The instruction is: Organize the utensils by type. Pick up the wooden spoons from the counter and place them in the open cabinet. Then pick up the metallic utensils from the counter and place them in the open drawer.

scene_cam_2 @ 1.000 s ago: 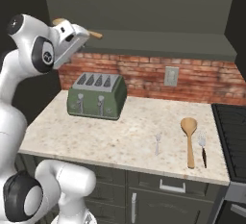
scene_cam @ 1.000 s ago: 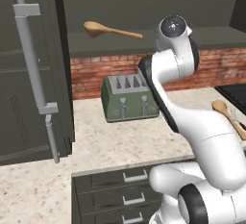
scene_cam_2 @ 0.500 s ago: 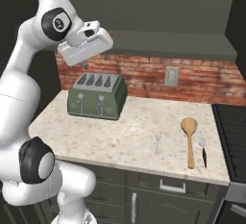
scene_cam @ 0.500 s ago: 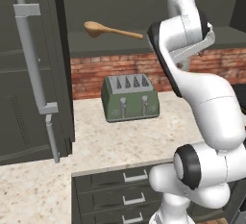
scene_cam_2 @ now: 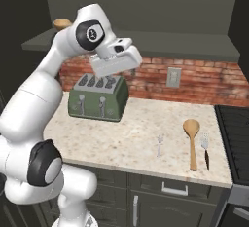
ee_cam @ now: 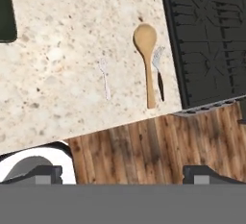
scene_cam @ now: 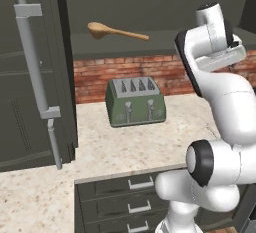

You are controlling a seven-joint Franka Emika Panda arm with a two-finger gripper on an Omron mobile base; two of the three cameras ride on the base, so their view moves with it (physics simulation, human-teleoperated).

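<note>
No writing or brand marks legible anywhere. Counter point(scene_cam_2: 126, 138): beige speckled stone look, brick wall behind. One wooden spoon point(scene_cam: 116, 31), light brown with oval bowl and tapering handle, lies on the dark cabinet point(scene_cam: 165, 42) shelf above a ribbed green toaster point(scene_cam: 135, 102). Second wooden spoon point(ee_cam: 147, 59) lies flat on the counter near the black stovetop point(ee_cam: 206, 40), a dark-handled fork point(ee_cam: 158, 69) just beside it, a small silvery fork point(ee_cam: 104, 76) a little apart. Claw point(ee_cam: 122, 172) held high over the counter, fingers spread wide, empty.
</note>
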